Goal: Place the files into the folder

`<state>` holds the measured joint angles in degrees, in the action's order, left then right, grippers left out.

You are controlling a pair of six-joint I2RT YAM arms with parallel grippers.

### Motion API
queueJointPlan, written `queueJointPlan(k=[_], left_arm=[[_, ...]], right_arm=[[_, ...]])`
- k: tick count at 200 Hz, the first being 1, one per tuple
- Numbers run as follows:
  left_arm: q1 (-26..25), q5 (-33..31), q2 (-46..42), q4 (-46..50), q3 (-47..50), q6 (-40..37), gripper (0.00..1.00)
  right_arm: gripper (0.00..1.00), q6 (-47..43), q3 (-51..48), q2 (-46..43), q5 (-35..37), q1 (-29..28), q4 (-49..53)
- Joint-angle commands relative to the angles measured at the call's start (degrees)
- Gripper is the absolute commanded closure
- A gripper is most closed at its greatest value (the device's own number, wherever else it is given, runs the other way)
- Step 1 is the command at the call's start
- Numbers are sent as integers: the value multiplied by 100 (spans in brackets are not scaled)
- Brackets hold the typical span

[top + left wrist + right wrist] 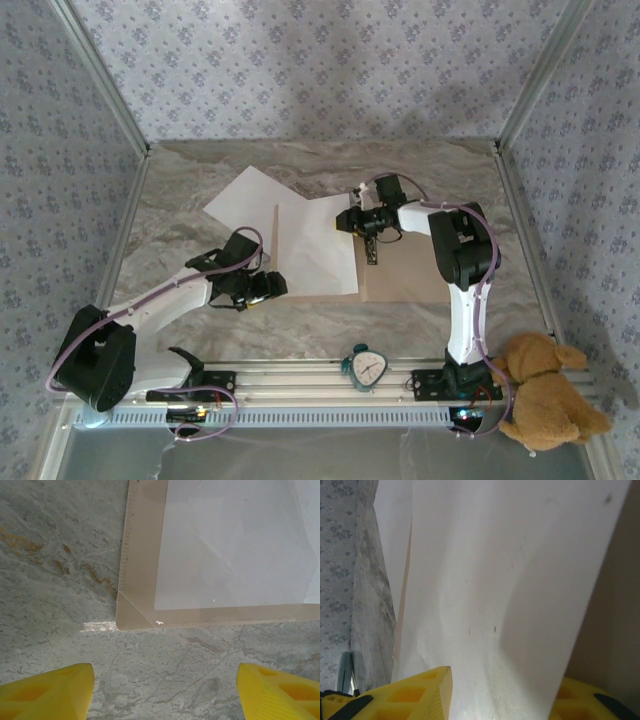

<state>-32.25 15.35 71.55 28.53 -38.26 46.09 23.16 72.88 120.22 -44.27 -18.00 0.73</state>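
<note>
The right gripper point(502, 692) has its jaws apart. The right edge of a white sheet point(510, 580) lies loose in the gap between the yellow fingers point(420, 695), and nothing is pinched. To the right of that sheet, the tan folder point(615, 630) shows bare.

From above, the right gripper point(348, 220) hangs at the sheet's point(315, 245) far right corner, over the spine of the open folder point(410, 270). The sheet covers the folder's left half, leaving a thin tan border at the left and near edges. A dark clip point(370, 250) lies along the spine just in front of the gripper. A second sheet point(245, 200) lies askew on the table point(200, 320), beyond the folder's far left corner. It overlaps the first sheet, though which one is on top cannot be told.

The right arm stands up from its base, bends at a high elbow, and reaches left with the wrist tilted partway down.

The left gripper point(165, 692) is wide apart over bare marble with nothing between the fingers point(50, 692). It sits just short of the folder's point(137, 615) near left corner and the sheet point(235, 545) resting on it. From above, the left gripper point(268, 285) sits beside that corner. Its arm stretches low from the left base, with the wrist tipped down.

A teal clock point(365, 366) and a plush dog point(540, 395) sit at the rail, well clear.
</note>
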Motion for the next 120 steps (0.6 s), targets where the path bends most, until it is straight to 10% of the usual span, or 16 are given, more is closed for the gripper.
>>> queueJointPlan(k=[1, 120], left_arm=[[17, -78, -88, 77, 9, -65, 24], [12, -50, -150, 28, 82, -57, 24]], right_arm=[[65, 142, -49, 89, 183, -39, -23], [87, -416, -121, -585, 1419, -336, 648]])
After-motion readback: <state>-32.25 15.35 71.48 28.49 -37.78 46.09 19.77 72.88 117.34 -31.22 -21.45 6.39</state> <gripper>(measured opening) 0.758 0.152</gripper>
